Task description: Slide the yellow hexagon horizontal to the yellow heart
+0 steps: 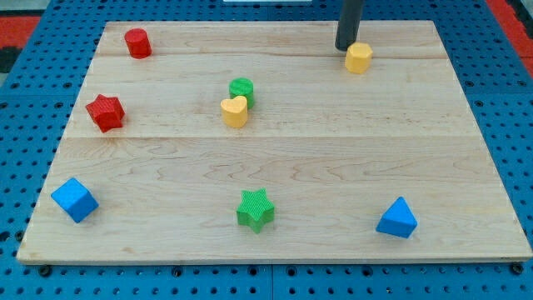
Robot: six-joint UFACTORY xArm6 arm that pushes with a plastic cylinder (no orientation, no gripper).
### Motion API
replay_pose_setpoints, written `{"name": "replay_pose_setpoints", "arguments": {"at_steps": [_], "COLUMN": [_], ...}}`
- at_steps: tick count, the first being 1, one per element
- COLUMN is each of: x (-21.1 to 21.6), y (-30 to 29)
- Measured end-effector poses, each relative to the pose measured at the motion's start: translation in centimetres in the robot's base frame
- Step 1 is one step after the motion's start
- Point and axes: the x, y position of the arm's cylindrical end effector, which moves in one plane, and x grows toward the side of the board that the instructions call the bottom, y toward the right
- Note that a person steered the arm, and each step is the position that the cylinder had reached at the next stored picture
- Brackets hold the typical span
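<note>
Camera view, my tip touching yellow hexagon, upright, yellow heart lower left, no gripper.

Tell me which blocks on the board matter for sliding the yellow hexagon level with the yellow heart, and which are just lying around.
In the job: yellow hexagon, yellow heart, my tip just at the hexagon's upper left.

Lying about: green cylinder touching the heart, red cylinder, red star, blue cube, green star, blue pyramid.

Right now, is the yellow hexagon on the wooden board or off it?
On it. The yellow hexagon rests flat on the wooden board, near the view's top edge, with my tip just to its left.
</note>
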Motion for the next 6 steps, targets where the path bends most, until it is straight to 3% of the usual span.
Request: {"name": "replay_pose_setpoints", "arguments": {"at_steps": [1,2,4,5,6], "x": [-6.3,-4.5,5.4,7.5,8.6], "y": [0.0,4.8,1.8,-3.2,-1.5]}}
